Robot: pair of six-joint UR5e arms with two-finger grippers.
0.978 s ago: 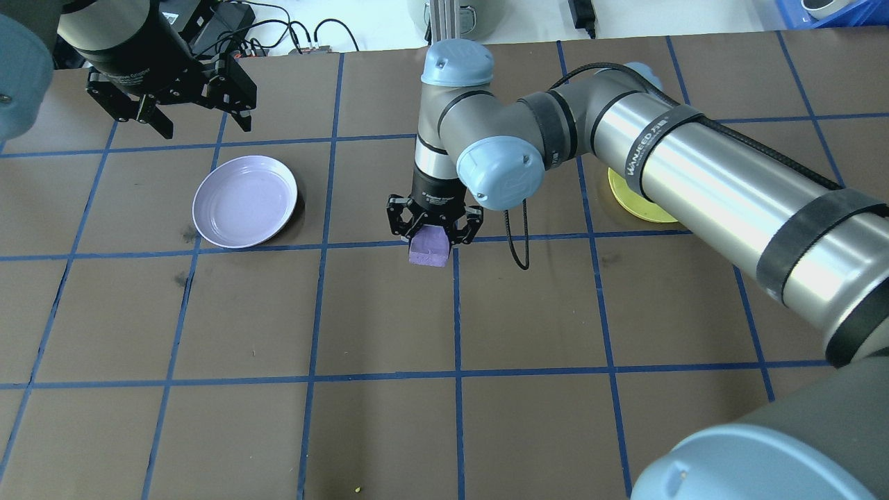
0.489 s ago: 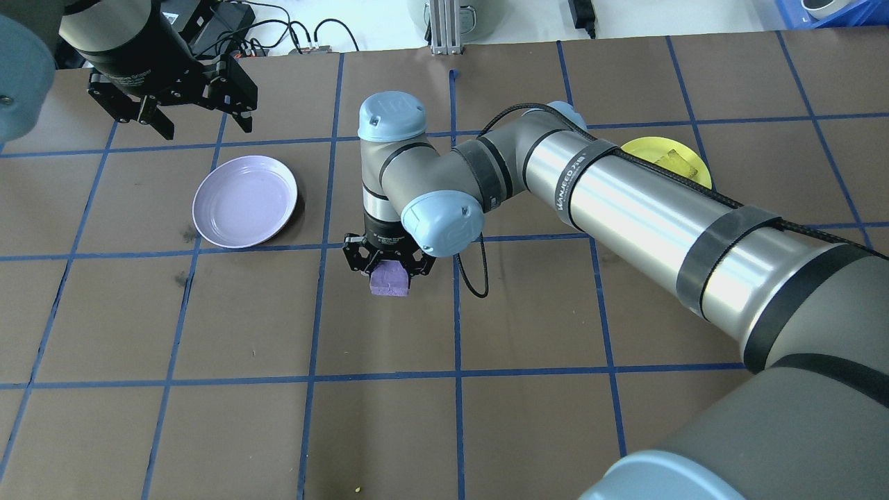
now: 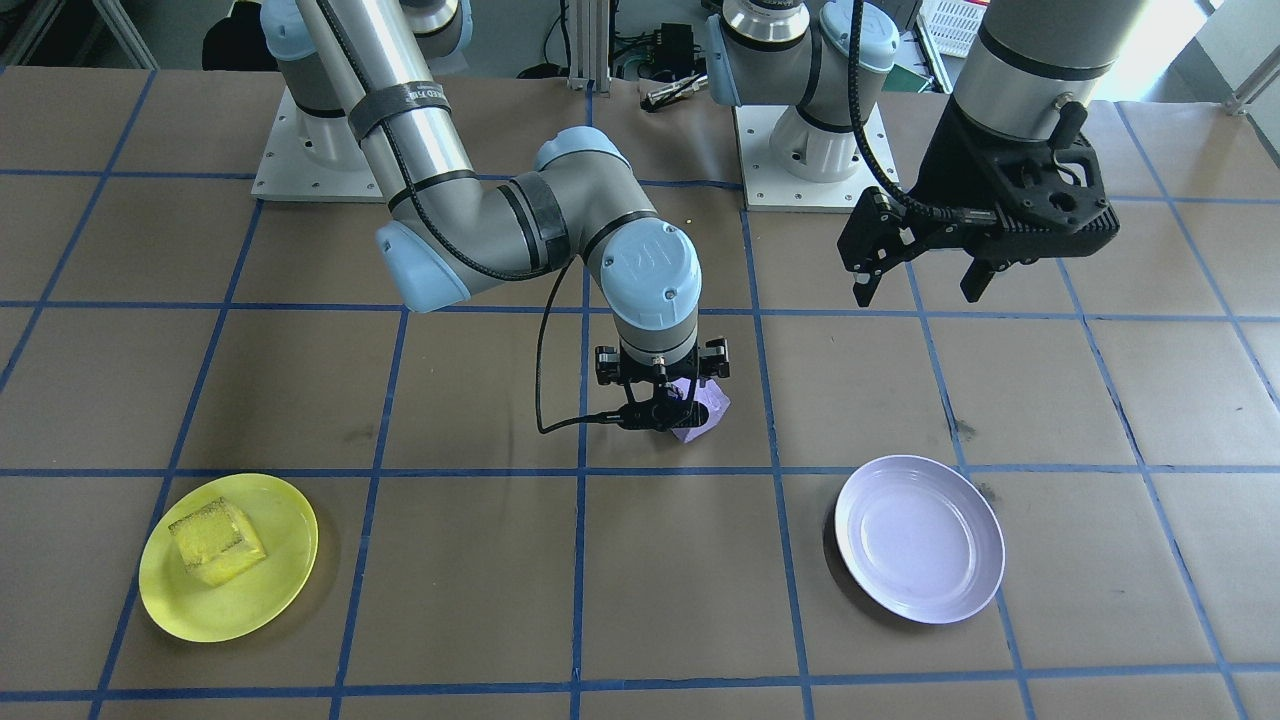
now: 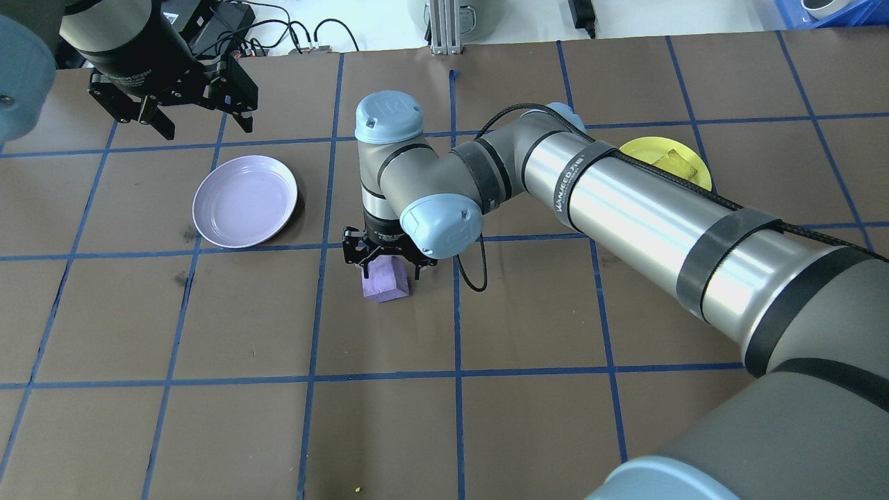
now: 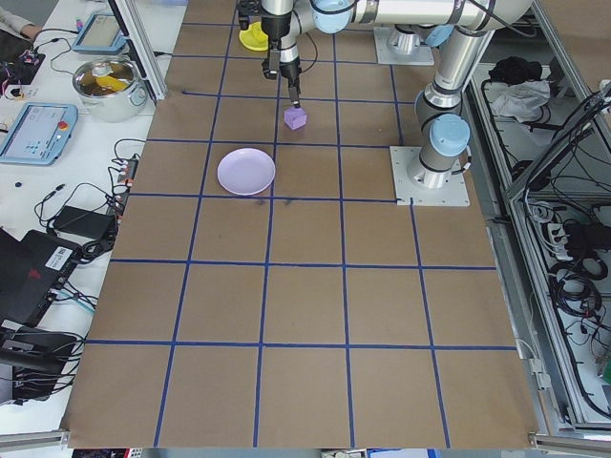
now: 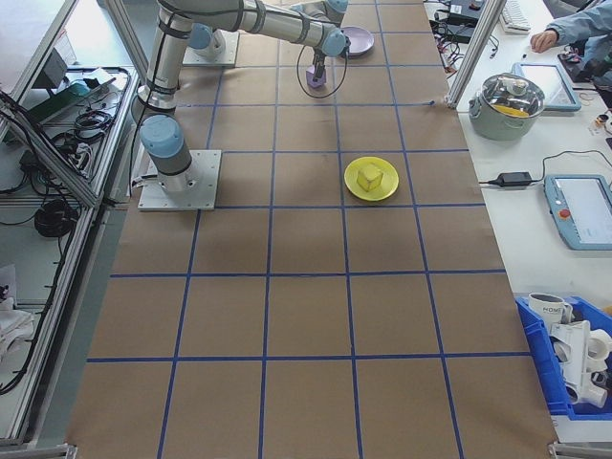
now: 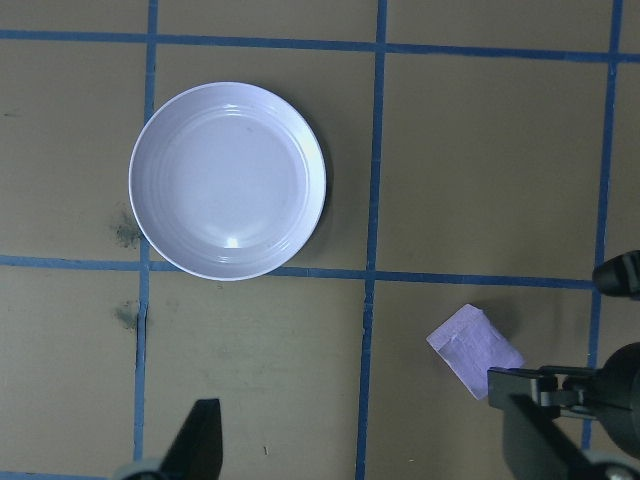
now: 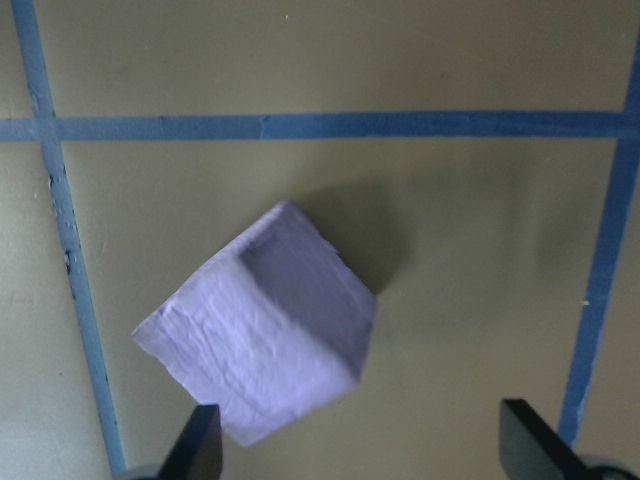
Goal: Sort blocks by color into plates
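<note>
Purple block (image 8: 262,345) lies on the brown table (image 4: 389,430), tilted on an edge or corner, directly beneath the right gripper (image 4: 384,258). The right wrist view shows both fingertips spread wide at the bottom corners of the frame with the cube loose between and ahead of them, so this gripper is open and holds nothing. The lavender plate (image 4: 244,201) sits empty, well apart from the cube toward the robot's left. The left gripper (image 4: 182,104) hovers above the table beyond that plate, its fingers parted and empty. The yellow block (image 3: 216,541) already rests in the yellow plate (image 3: 276,600), so that half of the sorting looks done.

The cube appears set down mid-table, within the left arm's reach, which suggests a hand-over through the table. For that to go well, the right arm should lift straight up and clear before swinging away, so a finger does not nudge the light foam. The left gripper should then turn to match the cube's skewed faces and close on two flat, opposite sides, gently, since foam squashes.
</note>
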